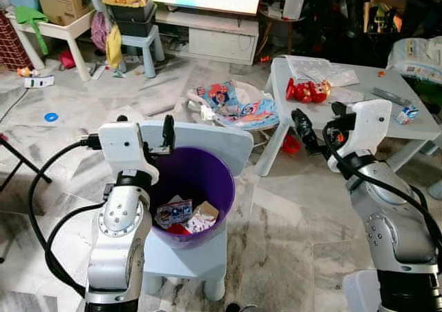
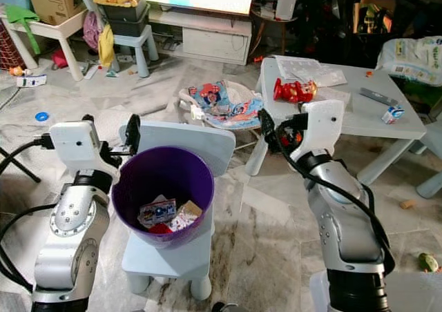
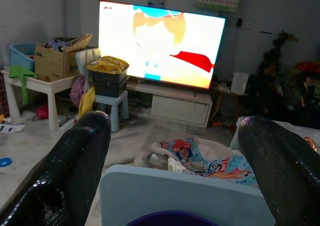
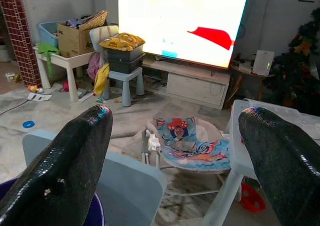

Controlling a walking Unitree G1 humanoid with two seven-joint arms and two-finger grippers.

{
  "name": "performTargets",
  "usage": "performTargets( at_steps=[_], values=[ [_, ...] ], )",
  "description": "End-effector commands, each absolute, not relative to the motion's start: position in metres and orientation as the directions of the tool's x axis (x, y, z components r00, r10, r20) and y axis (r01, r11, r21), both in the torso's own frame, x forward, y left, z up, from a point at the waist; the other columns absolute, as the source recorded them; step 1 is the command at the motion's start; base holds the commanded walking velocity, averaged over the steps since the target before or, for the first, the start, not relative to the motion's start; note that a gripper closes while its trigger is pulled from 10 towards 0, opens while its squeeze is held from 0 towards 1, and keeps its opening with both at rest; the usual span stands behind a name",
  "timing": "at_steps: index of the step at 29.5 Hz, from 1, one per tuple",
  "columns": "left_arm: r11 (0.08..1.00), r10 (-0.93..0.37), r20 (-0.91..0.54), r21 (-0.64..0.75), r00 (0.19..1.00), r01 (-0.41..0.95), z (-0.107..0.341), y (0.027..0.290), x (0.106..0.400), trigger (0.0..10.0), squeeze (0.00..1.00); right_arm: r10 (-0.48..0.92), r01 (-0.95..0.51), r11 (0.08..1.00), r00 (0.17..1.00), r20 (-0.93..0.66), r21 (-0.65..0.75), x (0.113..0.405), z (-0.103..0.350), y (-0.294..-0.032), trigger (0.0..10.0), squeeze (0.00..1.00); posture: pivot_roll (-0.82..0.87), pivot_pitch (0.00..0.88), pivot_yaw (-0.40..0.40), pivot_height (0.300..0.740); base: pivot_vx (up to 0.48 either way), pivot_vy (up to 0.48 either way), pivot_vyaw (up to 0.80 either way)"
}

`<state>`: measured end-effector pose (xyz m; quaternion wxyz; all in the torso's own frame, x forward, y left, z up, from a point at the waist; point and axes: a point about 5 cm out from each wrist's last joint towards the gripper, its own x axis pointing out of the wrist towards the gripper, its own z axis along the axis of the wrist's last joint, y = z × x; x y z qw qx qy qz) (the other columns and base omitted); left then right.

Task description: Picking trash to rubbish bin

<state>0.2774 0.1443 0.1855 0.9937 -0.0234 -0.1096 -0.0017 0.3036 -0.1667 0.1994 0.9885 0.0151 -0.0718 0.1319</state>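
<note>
A purple rubbish bin [image 1: 197,181] stands on a pale blue child's chair [image 1: 200,143] right in front of me. Inside it lie several wrappers and a small carton [image 1: 185,217]. My left gripper [image 1: 167,134] hovers over the bin's left rim, open and empty; its fingers [image 3: 65,171] frame the chair back [image 3: 180,198]. My right gripper [image 1: 304,129] is raised to the right of the bin, near the table's edge, open and empty, with wide-apart fingers [image 4: 60,176].
A grey low table [image 1: 359,98] at right holds red toys [image 1: 307,91], papers and a small carton. A baby bouncer [image 1: 238,108] lies on the floor behind the chair. A TV stand [image 1: 214,32], a stool with boxes and a white table line the back.
</note>
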Motion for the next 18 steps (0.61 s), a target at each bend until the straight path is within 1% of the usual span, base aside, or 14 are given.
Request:
performTargets(
  at_steps=[1, 3, 13, 18],
  values=[
    [0.998, 0.004, 0.214, -0.058, 0.977, 0.009, 0.1859, 0.1429, 0.2756, 10.0, 0.0, 0.263, -0.266, 0.964, 0.952, 0.156, -0.001, 0.3042, 0.2046, -0.1681, 10.0, 0.0, 0.02, 0.114, -0.124, 0.74, 0.0, 0.0, 0.0],
    [0.998, 0.003, 0.213, -0.058, 0.977, 0.01, 0.1856, 0.1429, 0.2757, 10.0, 0.0, 0.265, -0.268, 0.964, 0.952, 0.156, -0.002, 0.3047, 0.2047, -0.1676, 10.0, 0.0, 0.02, 0.114, -0.124, 0.74, 0.0, 0.0, 0.0],
    [0.999, 0.004, 0.201, -0.05, 0.98, 0.006, 0.1844, 0.1441, 0.2769, 10.0, 0.0, 0.273, -0.276, 0.961, 0.949, 0.156, -0.005, 0.3066, 0.2051, -0.1658, 10.0, 0.0, 0.03, 0.109, -0.125, 0.74, 0.0, 0.271, 0.0],
    [0.998, 0.005, 0.193, -0.055, 0.981, 0.006, 0.1829, 0.1442, 0.2767, 10.0, 0.0, 0.272, -0.275, 0.962, 0.95, 0.155, -0.002, 0.3069, 0.2045, -0.1649, 10.0, 0.0, 0.03, 0.112, -0.123, 0.74, 0.0, 0.48, 0.0]
  ],
)
